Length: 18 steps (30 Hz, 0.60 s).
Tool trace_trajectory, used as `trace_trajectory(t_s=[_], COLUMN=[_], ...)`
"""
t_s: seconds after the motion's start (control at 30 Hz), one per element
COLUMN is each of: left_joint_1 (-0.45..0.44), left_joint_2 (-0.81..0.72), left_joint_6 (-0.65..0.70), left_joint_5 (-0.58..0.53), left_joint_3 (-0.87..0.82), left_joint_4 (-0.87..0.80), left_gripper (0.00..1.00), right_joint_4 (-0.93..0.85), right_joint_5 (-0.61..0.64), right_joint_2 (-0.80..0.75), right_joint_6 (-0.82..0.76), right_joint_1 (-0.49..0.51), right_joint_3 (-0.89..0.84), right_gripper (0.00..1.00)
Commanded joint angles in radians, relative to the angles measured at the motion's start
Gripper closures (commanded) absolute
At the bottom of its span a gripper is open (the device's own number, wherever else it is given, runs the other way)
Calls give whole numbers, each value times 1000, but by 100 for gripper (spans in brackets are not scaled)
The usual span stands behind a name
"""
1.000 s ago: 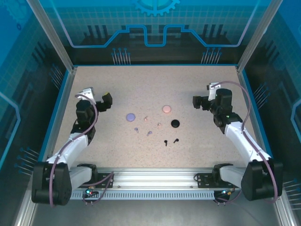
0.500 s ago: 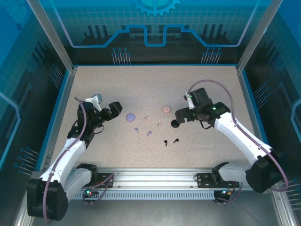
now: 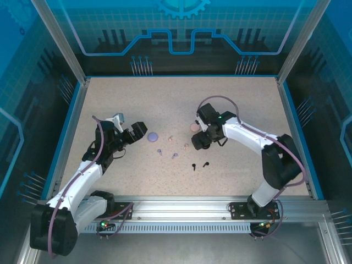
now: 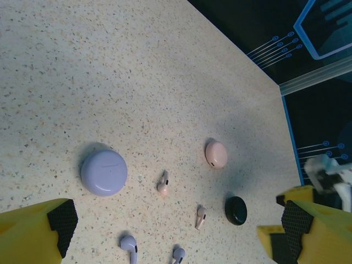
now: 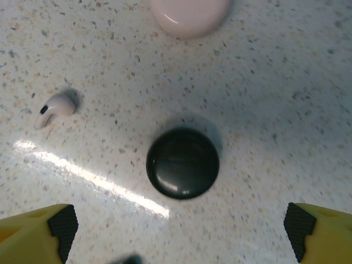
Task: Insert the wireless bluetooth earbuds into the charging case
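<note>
Above the speckled surface (image 3: pixel 165 104), two pincers hung wide open and empty: the left pincer (image 3: pixel 136 131) just beside the purple case (image 3: pixel 153 136), the right pincer (image 3: pixel 199 141) over the black case (image 5: pixel 182 163), the pink case (image 3: pixel 194 127) near it, three round charging cases in all. Six wireless bluetooth earbuds (image 3: pixel 186 146) lay loose on the surface among the cases, none inside one: a pale pink pair (image 3: pixel 170 138), a lilac pair (image 3: pixel 159 150) and a black pair (image 3: pixel 194 165) nearest the arm bases.
</note>
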Motion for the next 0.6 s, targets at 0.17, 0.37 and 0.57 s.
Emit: trace_trajectory(t_s=[0.17,0.37,0.57], left_joint_1=[-18,-21,-24], left_joint_2=[0,5,11], left_joint_6=[-13,-3,-7], left_joint_5=[-9,-19,-21], left_joint_3=[19,33,32], left_joint_4=[-12,-27,-26], left_gripper=[1,1,1], right_joint_4=[44,39,32], right_joint_5=[-73,-116,-114], right_joint_2=[193,257,263], right_joint_6=[-28,-23,-21], right_joint_1=[11,10,10], right_joint_3=[137,167,148], right_gripper=[3,13,17])
